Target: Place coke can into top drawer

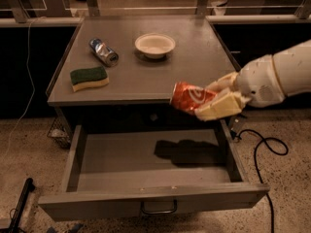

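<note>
The grey cabinet (pixel 146 76) is standing with its top drawer (pixel 121 161) hanging wide open toward the near side. The gripper (pixel 208 100) is reaching in from the right, pinching the coke can (pixel 188 97) sideways over the drawer's right part, just past the cabinet's near edge. A bowl (pixel 154 44), a sponge (pixel 89 77) and a silver can (pixel 103 51) are lying on the cabinet top.
</note>
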Tool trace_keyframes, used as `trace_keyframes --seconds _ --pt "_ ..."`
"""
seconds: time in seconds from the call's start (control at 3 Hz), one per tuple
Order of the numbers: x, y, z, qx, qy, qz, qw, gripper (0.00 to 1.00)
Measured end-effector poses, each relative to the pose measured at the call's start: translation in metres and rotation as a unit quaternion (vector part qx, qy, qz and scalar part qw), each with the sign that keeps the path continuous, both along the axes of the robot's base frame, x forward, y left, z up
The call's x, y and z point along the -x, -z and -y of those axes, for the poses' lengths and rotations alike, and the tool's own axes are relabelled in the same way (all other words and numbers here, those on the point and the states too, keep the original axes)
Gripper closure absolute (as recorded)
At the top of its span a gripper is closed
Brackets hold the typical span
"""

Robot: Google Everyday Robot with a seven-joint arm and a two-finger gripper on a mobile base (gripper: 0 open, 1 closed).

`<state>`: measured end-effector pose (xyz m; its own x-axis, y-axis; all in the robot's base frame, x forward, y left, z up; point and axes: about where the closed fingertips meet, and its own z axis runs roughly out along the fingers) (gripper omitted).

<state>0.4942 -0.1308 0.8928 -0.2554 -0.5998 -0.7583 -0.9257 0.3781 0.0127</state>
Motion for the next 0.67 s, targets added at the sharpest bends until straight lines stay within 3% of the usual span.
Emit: trace_keyframes --seconds 0.67 --pt "0.043 0.085 -0.041 -0.033 -0.015 -0.039 0.9986 1.00"
